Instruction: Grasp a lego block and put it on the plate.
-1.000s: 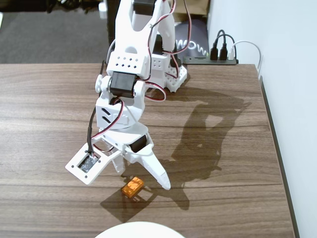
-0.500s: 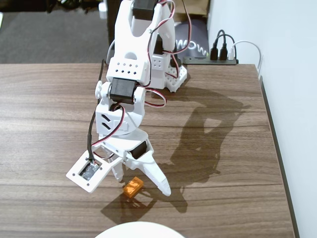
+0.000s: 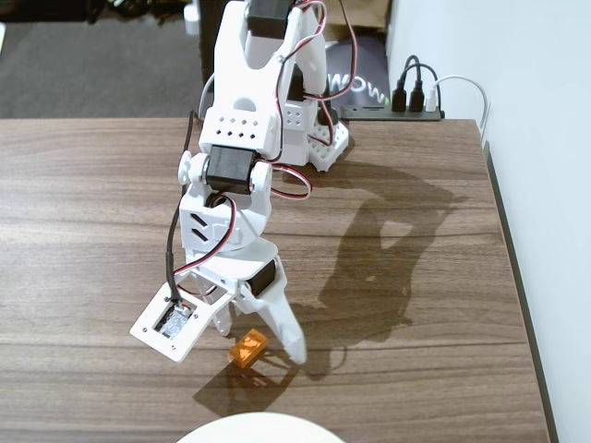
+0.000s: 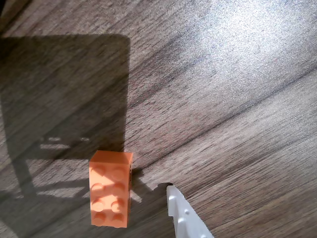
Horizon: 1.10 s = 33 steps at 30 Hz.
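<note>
On the dark wood table (image 3: 92,185), toward its near edge: one orange lego block (image 3: 247,350), studs up, lying flat and free, apart from everything else. Its place just short of the plate (image 3: 259,428) probably leaves only a short carry once it is lifted.

Plate: white, only the top of its rim showing at the bottom edge of the fixed view; nothing seen on it.

Arm: white, bent forward from its base at the far side of the table, wrist pitched steeply down over the block.

Gripper (image 3: 263,346): fingers apart, holding nothing. One fingertip (image 4: 173,196) sits just beside the block's long side, near the table; the other finger is not seen in the wrist view. Judged stage: straddling the block and closing on it.
</note>
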Tool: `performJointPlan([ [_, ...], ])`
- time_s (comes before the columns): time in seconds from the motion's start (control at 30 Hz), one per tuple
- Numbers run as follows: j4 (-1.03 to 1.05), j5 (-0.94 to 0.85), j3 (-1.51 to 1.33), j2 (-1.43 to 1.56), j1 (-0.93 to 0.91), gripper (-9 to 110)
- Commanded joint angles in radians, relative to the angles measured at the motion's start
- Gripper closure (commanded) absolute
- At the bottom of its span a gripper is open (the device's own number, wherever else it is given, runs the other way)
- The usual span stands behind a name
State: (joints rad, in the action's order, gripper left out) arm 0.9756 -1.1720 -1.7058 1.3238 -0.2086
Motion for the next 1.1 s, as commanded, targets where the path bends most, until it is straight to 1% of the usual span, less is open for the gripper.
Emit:
performJointPlan([
  [0.0, -0.012, -0.003, 0.015, -0.002, 0.0, 60],
  [0.17, -0.014, 0.0, 0.014, -0.005, 0.0, 68],
  [0.33, -0.014, 0.0, 0.009, -0.009, -0.002, 71],
  [0.47, -0.015, 0.0, 0.006, -0.009, -0.002, 77],
  [0.53, -0.015, 0.0, 0.006, -0.009, -0.002, 78],
  [0.73, -0.017, 0.006, 0.005, -0.009, -0.003, 86],
  [1.07, -0.032, 0.009, 0.002, -0.008, -0.005, 92],
])
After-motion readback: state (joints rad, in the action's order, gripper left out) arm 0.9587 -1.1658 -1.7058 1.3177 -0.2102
